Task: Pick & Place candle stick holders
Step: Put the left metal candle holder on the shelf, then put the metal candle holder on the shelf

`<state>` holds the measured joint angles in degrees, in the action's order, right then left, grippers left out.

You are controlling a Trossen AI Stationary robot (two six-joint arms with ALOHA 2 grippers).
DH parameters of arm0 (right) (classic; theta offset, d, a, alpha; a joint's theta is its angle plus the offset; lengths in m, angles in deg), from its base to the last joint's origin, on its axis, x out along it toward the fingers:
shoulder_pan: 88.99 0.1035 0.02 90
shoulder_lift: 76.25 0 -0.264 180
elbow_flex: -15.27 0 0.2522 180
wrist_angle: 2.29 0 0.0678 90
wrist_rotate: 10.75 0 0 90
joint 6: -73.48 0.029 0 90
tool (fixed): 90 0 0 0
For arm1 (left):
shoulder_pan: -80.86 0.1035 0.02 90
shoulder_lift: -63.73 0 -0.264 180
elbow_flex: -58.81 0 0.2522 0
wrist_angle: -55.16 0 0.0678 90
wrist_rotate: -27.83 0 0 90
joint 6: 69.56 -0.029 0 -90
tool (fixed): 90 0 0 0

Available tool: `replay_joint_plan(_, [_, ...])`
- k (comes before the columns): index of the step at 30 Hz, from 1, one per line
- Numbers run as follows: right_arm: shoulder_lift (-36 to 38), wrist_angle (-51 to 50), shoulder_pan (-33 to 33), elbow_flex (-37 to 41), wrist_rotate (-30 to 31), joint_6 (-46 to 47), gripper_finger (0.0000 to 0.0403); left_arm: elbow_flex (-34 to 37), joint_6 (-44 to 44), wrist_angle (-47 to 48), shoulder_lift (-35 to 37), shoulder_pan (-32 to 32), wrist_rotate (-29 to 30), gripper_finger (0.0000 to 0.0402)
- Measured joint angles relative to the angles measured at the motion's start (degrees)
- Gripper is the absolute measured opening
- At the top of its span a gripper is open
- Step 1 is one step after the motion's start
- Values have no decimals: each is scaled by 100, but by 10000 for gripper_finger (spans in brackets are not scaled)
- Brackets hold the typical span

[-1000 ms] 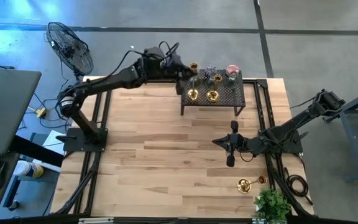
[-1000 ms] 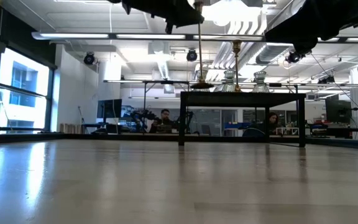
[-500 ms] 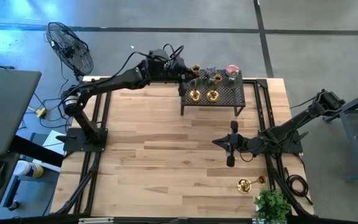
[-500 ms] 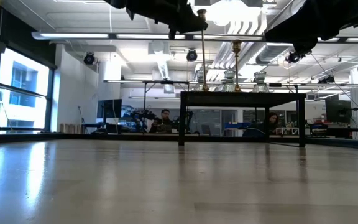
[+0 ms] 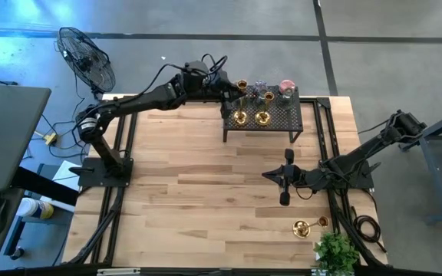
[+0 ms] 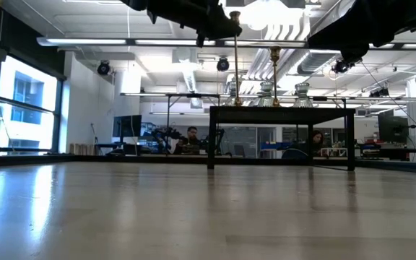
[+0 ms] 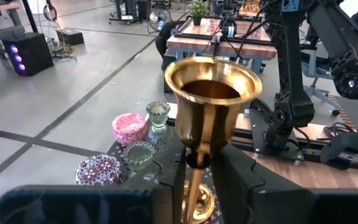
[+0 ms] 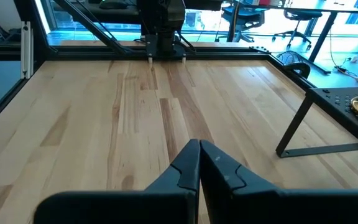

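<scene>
My left gripper (image 5: 229, 87) is at the far left corner of the black perforated rack (image 5: 276, 116), shut on a tall brass candle stick holder (image 7: 210, 102). Two brass holders (image 5: 239, 116) (image 5: 262, 117) stand on the rack's near side. Pink (image 7: 129, 127), purple (image 7: 99, 169), pale-green (image 7: 139, 154) and clear (image 7: 158, 116) glass cups stand on the rack's far part. One more brass holder is on the table at the near right. My right gripper (image 5: 285, 184) is shut and empty above the table's right middle. My left gripper pinches the holder's slim stem (image 7: 195, 167) between its two fingers, just below the cup. The fingers come level from the table's left and lie across the stem. The holder stands upright, cup up. In the low view its base (image 6: 235, 101) is at rack-top height; whether it rests there I cannot tell.
A small green plant (image 5: 334, 253) stands at the near right corner. The rack stands on thin legs (image 8: 296, 124) above the table. A fan (image 5: 87, 57) stands off the table's far left. Bare wood spreads over the table's left and middle (image 5: 183, 192).
My left gripper has stayed with the brass holder at the rack's far left corner. The holder has stayed upright in the hold.
</scene>
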<state>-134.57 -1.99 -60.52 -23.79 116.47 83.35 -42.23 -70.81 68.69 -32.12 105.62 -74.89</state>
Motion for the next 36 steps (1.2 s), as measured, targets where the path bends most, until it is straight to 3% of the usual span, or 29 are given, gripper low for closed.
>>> replay_joint_plan(17, [0,-2,0,0,4,10,2,4,-109,338,303,0,-20,172])
replay_joint_plan(22, [0,-2,0,0,-62,11,1,4,-463,1316,740,-14,-84,176])
replay_joint_plan(25, [0,34,2,-1,-52,13,2,103,-868,2217,1021,-231,46,152])
replay_joint_plan(28, [0,-21,2,-118,-62,20,1,906,-1046,2191,1364,-629,297,102])
replay_joint_plan(31, [30,-684,2,-557,-266,215,1,2053,-1034,1332,1662,-1078,304,40])
replay_joint_plan(33, [33,-1585,5,-1055,-316,548,1,2836,-938,327,1832,-1387,302,11])
replay_joint_plan(36, [-77,-3413,51,-1966,-317,1426,0,3940,-659,-1132,1974,-1748,307,17])
